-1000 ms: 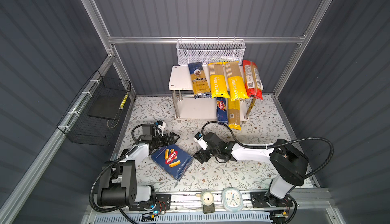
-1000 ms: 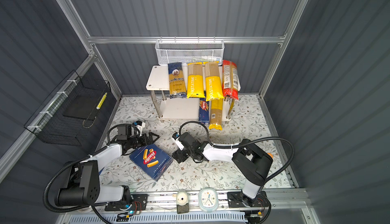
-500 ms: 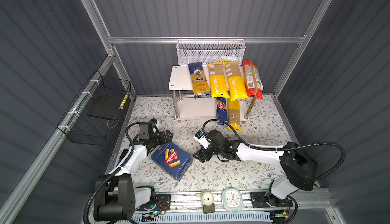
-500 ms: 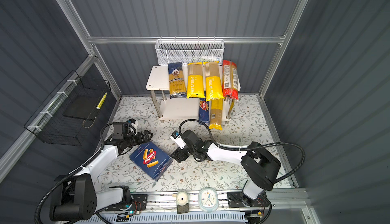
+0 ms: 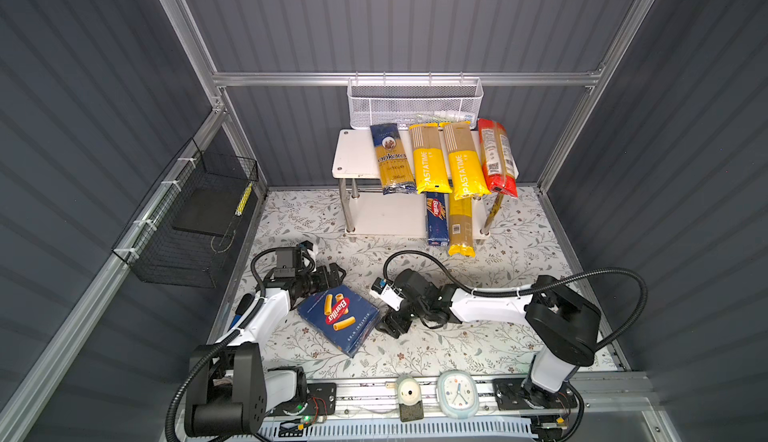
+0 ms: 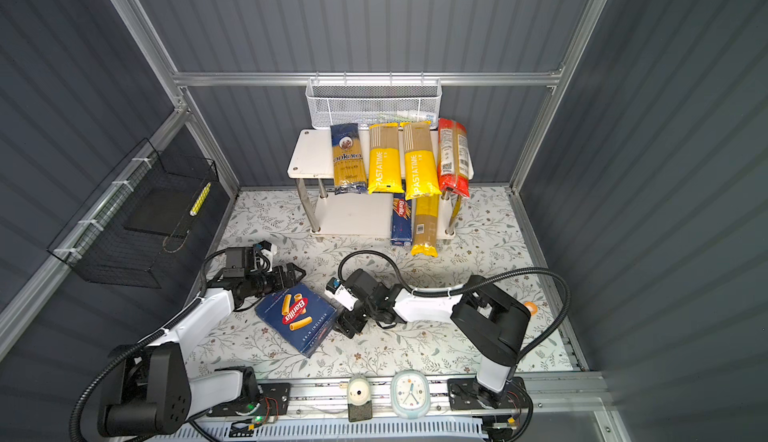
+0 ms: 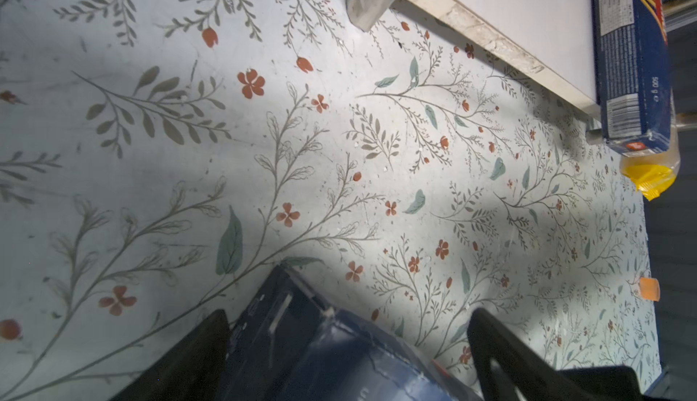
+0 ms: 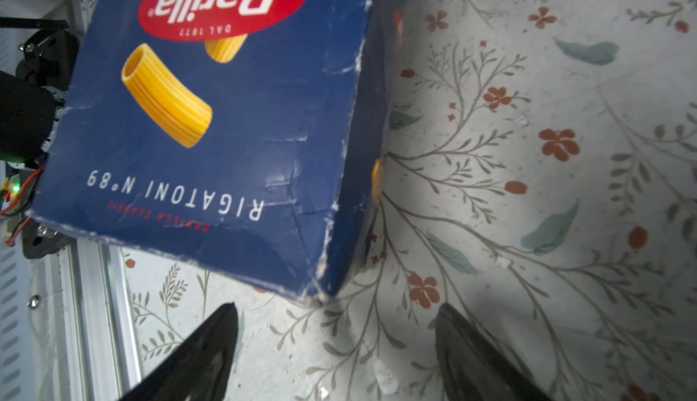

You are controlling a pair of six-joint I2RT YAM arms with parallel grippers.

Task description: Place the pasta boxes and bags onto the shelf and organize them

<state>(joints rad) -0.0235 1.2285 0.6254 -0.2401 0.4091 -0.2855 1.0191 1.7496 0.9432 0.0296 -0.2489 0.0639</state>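
Left gripper (image 5: pixel 332 274) spread wide, holding nothing, one corner of wide Barilla box (image 5: pixel 338 320) between its fingers (image 7: pixel 196 357). Flat on floral mat (image 5: pixel 415 348) between both grippers: dark blue card, red oval logo, yellow rigatoni, creased with whitened edges. Right gripper (image 5: pixel 391 328) equally agape, empty, tips just short of another corner. Well behind, shelf (image 5: pixel 345 157) with four bags (image 5: pixel 430 161) across top tier, narrow Barilla box (image 5: pixel 436 219) below.

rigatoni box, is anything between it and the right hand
Nothing visible does. Only bare floral mat lies between the open right hand and the nearest corner of the rigatoni box. The left hand straddles another corner.
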